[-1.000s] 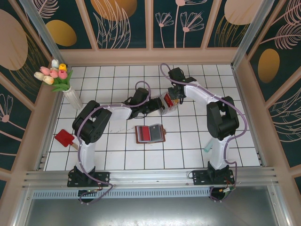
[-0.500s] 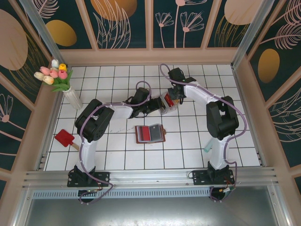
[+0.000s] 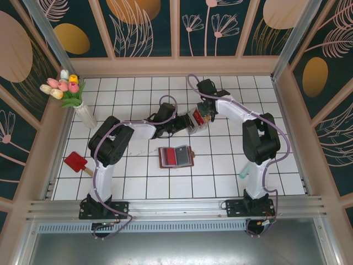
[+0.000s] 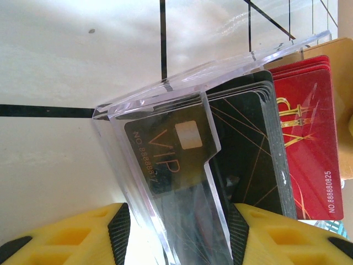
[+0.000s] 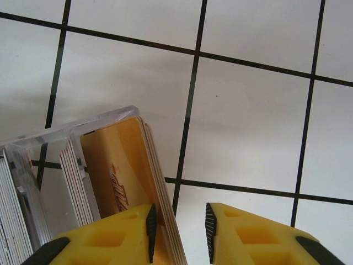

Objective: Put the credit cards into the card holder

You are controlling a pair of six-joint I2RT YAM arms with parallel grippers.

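**A:** Nearest the bases, the card holder (image 3: 176, 157) is seen lying open on the tiles. That some slots are filled can be made out from above.

**B:** At its one o'clock, the credit cards (image 3: 195, 118) are found stacked in the clear tray (image 4: 182, 77), so the job is judged barely begun.

**A:** The left gripper (image 4: 179, 234) is placed at the tray's nine o'clock, jaws spread either side of the black cards (image 4: 242, 138), with the red cards (image 4: 309, 138) just beside. No pinch is seen.

**B:** Farther off, at the tray's two o'clock, the right gripper (image 5: 179, 234) is spread astride the edge of the tan-orange cards (image 5: 116, 165), with a gap left at one pad. Another card has yet to be lifted, carried and slotted.
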